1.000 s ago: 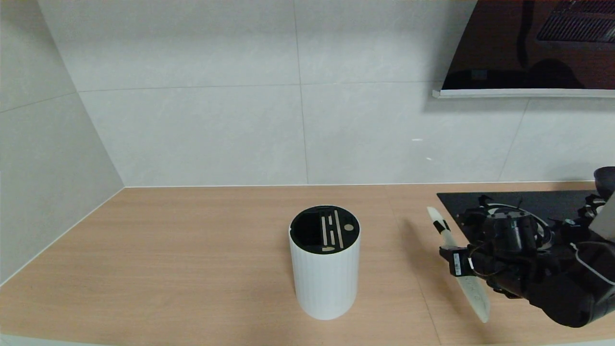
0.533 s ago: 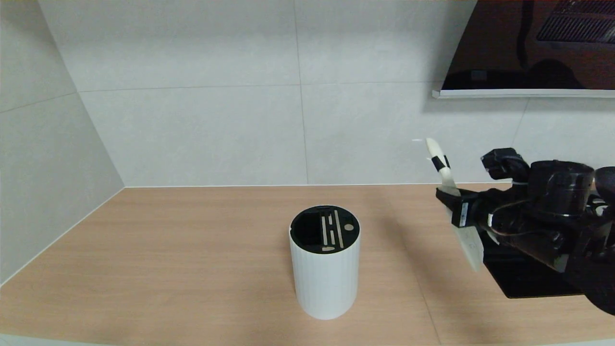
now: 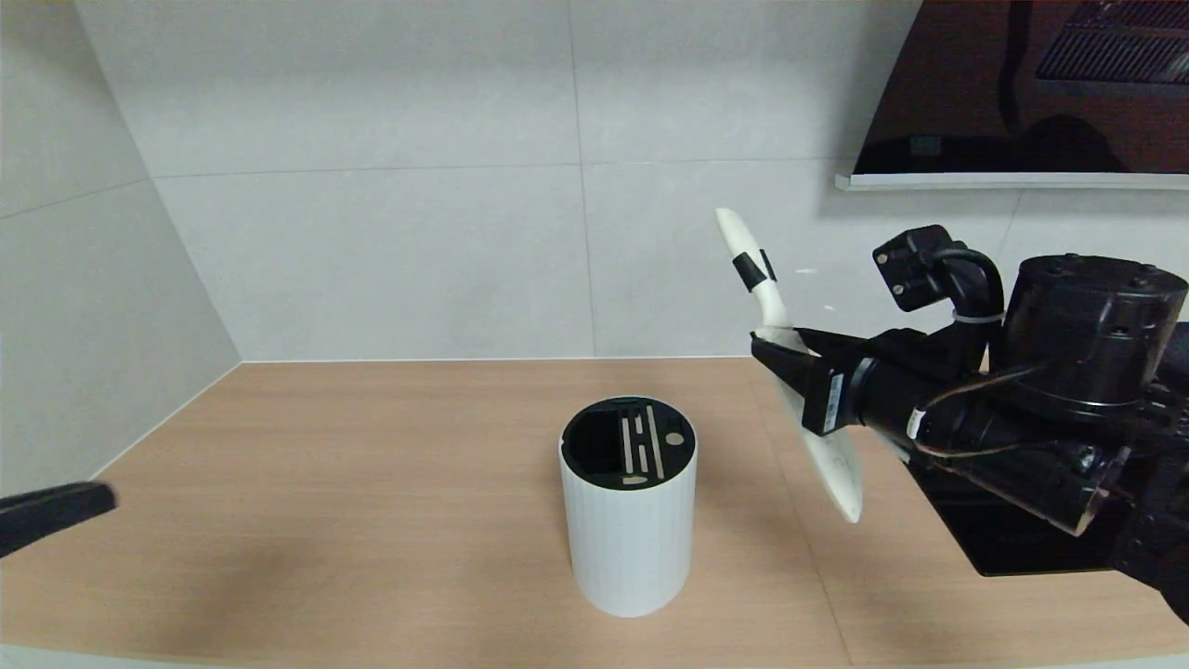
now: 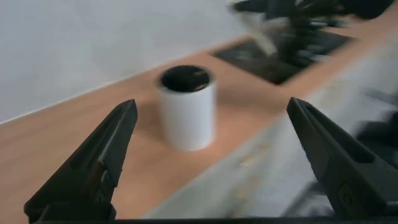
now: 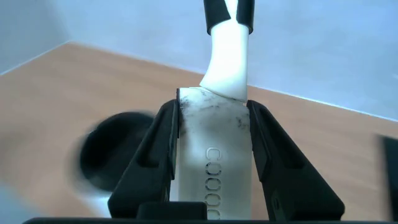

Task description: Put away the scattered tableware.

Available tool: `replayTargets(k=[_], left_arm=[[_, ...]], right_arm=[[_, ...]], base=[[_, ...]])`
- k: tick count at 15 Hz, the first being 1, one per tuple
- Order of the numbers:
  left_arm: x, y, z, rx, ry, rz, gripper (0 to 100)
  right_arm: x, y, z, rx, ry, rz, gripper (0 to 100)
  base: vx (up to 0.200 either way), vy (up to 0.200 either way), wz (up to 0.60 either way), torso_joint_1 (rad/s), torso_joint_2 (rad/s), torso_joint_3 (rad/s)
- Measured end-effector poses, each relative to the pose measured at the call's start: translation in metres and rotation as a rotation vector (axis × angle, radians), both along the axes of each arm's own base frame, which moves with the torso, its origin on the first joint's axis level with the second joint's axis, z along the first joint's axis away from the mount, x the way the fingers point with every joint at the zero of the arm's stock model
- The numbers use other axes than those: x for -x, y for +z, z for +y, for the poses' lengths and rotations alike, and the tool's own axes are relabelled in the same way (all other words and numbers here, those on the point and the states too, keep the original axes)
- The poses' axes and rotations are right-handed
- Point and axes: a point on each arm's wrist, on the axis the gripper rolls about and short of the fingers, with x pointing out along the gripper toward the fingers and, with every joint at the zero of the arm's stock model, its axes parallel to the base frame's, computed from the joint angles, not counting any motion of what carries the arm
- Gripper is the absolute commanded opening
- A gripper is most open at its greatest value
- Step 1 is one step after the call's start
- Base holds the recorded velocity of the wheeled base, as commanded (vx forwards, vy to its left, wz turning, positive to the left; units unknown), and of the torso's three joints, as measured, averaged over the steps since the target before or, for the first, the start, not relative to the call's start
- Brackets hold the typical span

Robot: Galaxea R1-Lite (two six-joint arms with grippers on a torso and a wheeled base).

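The left claw point(image 3: 56, 509) is cut off by the head view's left edge; in the left wrist view the white holder point(image 4: 185, 106) is blurred; the right claw point(image 3: 785, 362) hides the middle of the knife point(image 3: 836, 465)

A row of raised characters point(image 5: 213, 186) stands on the white blade of the knife point(image 5: 219, 134), lower middle of the right wrist view, cut off by the frame's edge. A small white label point(image 3: 829, 401) on the right end effector point(image 3: 785, 358) is too small to read.
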Motion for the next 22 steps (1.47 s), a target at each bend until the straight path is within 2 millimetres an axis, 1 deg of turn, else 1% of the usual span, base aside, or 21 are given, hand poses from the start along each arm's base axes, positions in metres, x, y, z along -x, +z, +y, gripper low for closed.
replayTargets(k=[2, 3, 4, 5, 7, 9, 12, 14, 16, 18, 20, 22], left_arm=[[-0.042, 0.000, -0.014, 0.025, -0.114, 0.127, 100], [-0.059, -0.001, -0.023, 0.051, -0.168, 0.172, 100], [-0.075, -0.001, -0.035, 0.105, -0.219, 0.214, 100], [-0.082, -0.001, -0.042, 0.154, -0.244, 0.257, 100], [-0.092, -0.001, -0.054, 0.270, -0.278, 0.352, 100], [-0.099, 0.002, -0.063, 0.352, -0.277, 0.381, 100], [-0.115, -0.002, -0.078, 0.412, -0.201, 0.362, 100], [-0.127, -0.007, -0.096, 0.458, -0.148, 0.301, 100], [-0.135, -0.019, -0.114, 0.472, -0.134, 0.291, 100], [-0.143, -0.033, -0.128, 0.466, -0.112, 0.304, 100], [-0.147, -0.043, -0.137, 0.450, -0.118, 0.329, 100], [-0.148, -0.048, -0.142, 0.438, -0.122, 0.346, 100]], right_arm=[[0.010, 0.001, 0.005, -0.001, 0.034, -0.002, 0], [0.014, 0.001, 0.005, 0.002, 0.046, -0.003, 0], [0.018, 0.000, 0.005, 0.008, 0.058, -0.001, 0], [0.020, 0.000, 0.004, 0.006, 0.074, -0.003, 0], [0.028, 0.003, 0.007, -0.001, 0.121, -0.010, 0], [0.035, 0.006, 0.015, -0.010, 0.158, -0.017, 0], [0.045, 0.006, 0.027, -0.037, 0.215, 0.004, 0], [0.052, 0.004, 0.038, -0.042, 0.256, 0.019, 0], [0.057, -0.002, 0.048, -0.029, 0.289, 0.035, 0], [0.063, -0.005, 0.056, -0.023, 0.314, 0.045, 0], [0.065, -0.007, 0.059, -0.019, 0.328, 0.050, 0], [0.067, -0.009, 0.062, -0.015, 0.338, 0.055, 0]], base=[[0.000, 0.000, 0.00, 0.000, 0.00, 0.000], [0.000, 0.000, 0.00, 0.000, 0.00, 0.000], [0.000, 0.000, 0.00, 0.000, 0.00, 0.000], [0.000, 0.000, 0.00, 0.000, 0.00, 0.000], [0.000, 0.000, 0.00, 0.000, 0.00, 0.000], [0.000, 0.000, 0.00, 0.000, 0.00, 0.000], [0.000, 0.000, 0.00, 0.000, 0.00, 0.000], [0.000, 0.000, 0.00, 0.000, 0.00, 0.000], [0.000, 0.000, 0.00, 0.000, 0.00, 0.000], [0.000, 0.000, 0.00, 0.000, 0.00, 0.000], [0.000, 0.000, 0.00, 0.000, 0.00, 0.000], [0.000, 0.000, 0.00, 0.000, 0.00, 0.000]])
